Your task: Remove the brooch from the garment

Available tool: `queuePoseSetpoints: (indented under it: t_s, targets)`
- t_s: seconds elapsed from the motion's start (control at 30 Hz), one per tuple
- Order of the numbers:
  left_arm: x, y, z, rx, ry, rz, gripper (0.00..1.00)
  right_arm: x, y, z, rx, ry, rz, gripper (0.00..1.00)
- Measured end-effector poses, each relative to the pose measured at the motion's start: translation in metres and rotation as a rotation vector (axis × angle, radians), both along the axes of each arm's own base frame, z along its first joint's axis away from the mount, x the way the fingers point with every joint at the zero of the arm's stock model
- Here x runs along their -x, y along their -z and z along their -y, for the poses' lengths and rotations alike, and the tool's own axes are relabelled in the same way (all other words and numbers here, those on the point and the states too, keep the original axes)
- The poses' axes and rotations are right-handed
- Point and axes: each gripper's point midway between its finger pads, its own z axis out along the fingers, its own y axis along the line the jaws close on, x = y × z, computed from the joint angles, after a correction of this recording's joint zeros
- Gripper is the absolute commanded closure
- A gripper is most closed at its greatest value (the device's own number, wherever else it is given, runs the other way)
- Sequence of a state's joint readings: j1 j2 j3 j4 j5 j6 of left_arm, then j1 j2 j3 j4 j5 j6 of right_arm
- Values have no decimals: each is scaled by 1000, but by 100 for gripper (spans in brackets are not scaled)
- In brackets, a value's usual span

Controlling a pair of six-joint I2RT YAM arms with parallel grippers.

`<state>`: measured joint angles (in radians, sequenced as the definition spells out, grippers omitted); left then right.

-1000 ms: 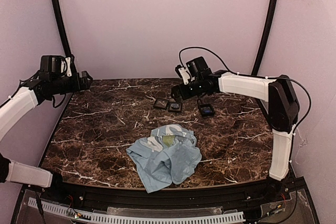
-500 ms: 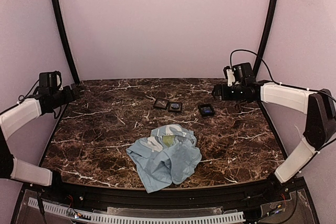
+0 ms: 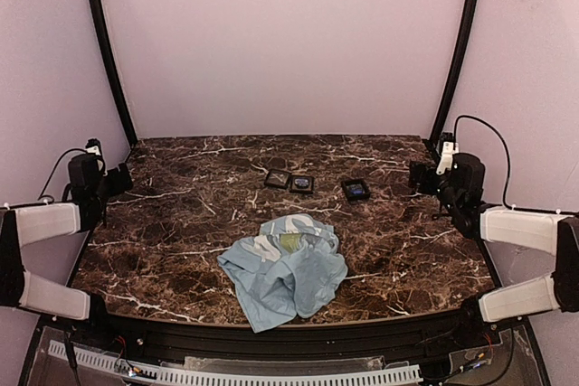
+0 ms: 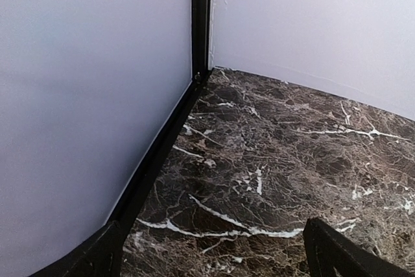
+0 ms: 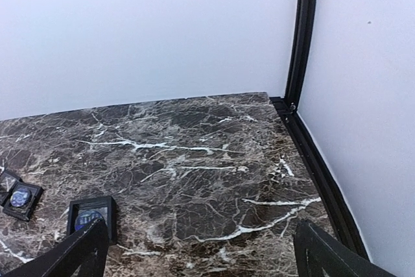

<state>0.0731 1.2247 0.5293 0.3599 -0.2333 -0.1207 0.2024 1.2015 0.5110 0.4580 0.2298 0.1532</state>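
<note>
Both spread wide, empty: left gripper (image 4: pixel 211 257) and right gripper (image 5: pixel 198 254), out by the side walls (image 4: pixel 78 95); no badge visible on the garment (image 3: pixel 285 268); brooch (image 5: pixel 87 220) likely the dark disc in the nearest tray (image 5: pixel 111 215) (second tray (image 5: pixel 37 193) holds a lookalike); reads as done; next move: just check the folds; table (image 3: pixel 181 214) centre taken up by the garment.

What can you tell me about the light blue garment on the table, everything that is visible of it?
The garment is of light blue, soft-looking cloth, crumpled into a loose heap with many folds. A pale yellow-green patch shows near its upper middle, with whitish parts to the left of that. It lies on the dark marble table, near the front edge and about the centre. Only the table touches it.
</note>
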Motion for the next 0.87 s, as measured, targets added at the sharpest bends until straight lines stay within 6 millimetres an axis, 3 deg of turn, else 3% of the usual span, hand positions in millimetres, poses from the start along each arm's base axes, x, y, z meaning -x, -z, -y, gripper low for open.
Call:
queuePoseSetpoints:
  t_s: [0.3,0.87]
  targets:
    - [1,28,-3,-78,9,8,1,26,27,26,87,80,121,1]
    - [-3,21,-2,-101,17,64,1,31,18,32,84,111,192,1]
